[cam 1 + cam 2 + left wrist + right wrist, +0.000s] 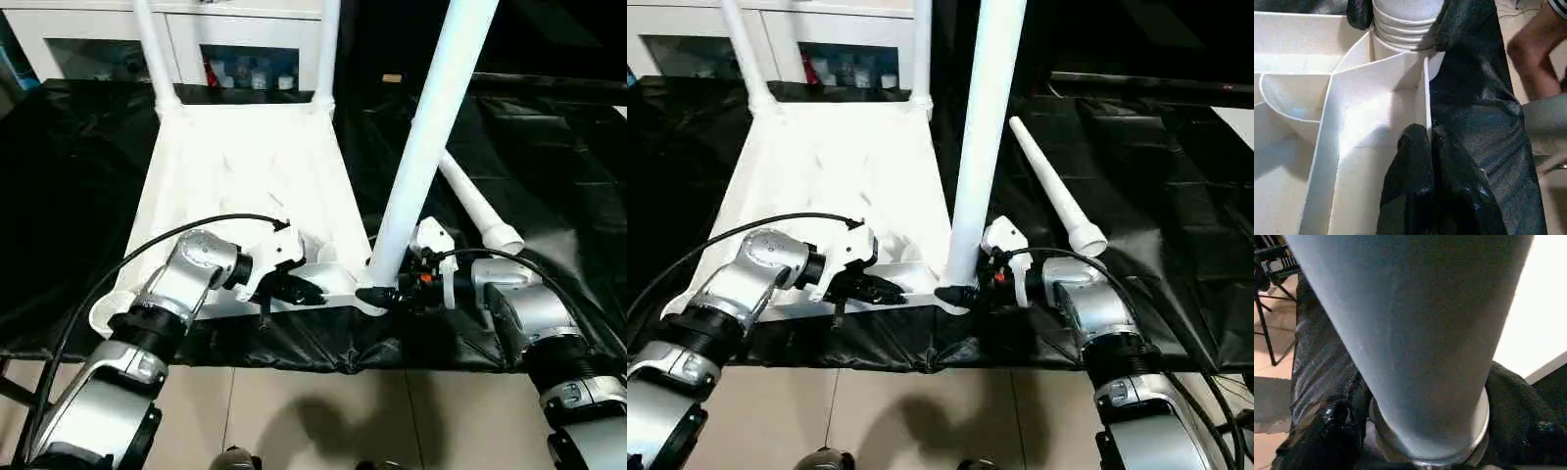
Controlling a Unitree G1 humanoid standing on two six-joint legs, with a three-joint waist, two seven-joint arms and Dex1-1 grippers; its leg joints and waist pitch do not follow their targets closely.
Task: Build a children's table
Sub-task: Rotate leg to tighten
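Right gripper: two black textured fingers, set one on each side of the base of an upright leg; whether they press on it cannot be told. In the right wrist view the leg is a smooth, broad white tube with a ringed foot.

Left gripper: black fingers closed together on the thin upright near rim of the tabletop, just beside the near right corner socket. Silver jointed forearms with black cables run back from both grippers.

Tabletop: white plastic, rectangular, lying underside up on black glossy sheeting. Thin raised ribs divide the underside into cells, with curved walls near the corners, as the left wrist view shows.

Legs, standing: the tapered white tube at the near right corner, leaning slightly; two more upright in the far corner sockets.

Leg, loose: tapered white tube with a ringed wide end, lying on the sheeting right of the tabletop, apart from it.

Background: white cabinet with glass doors behind the far edge. Tiled floor below the near edge. A person's bare leg stands beside the table in the left wrist view.
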